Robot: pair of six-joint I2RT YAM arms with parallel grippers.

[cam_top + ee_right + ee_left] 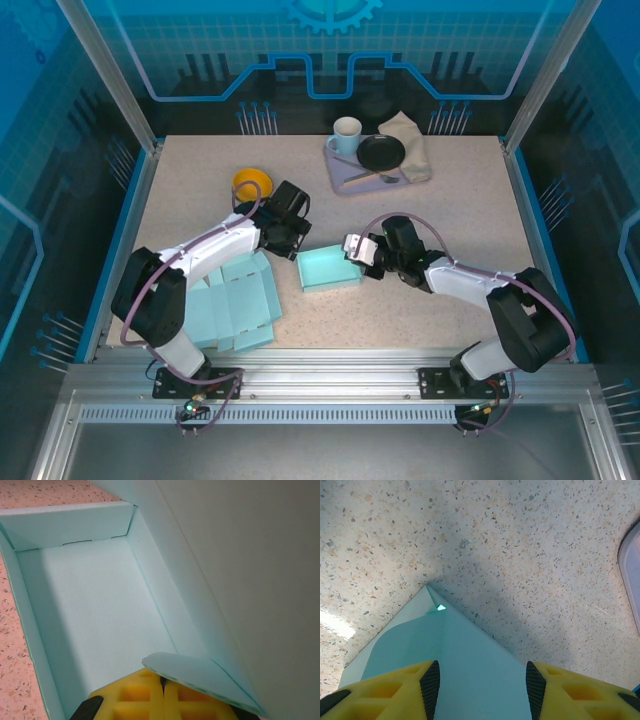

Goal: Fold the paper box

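Paper box [330, 270], a pale teal carton with its walls standing, sits open-topped near the middle of the speckled worktop [450, 220], between the two arms. At the near left lies a pile of flat teal box blanks [235, 300]. Toward the far edge sits a grey tray [340, 168] bearing a black dish [381, 152] and a white cup [346, 135], with a beige cloth [412, 138] at its right side. A yellow bowl [252, 184] stands left of the tray. The left fingers [298, 245] hang over the box's left end, parted, with teal card showing in the gap between them. The right fingers [352, 248] are at the box's right end, pressed together, with a folded flap lying across their tips; whether they pinch it I cannot tell.
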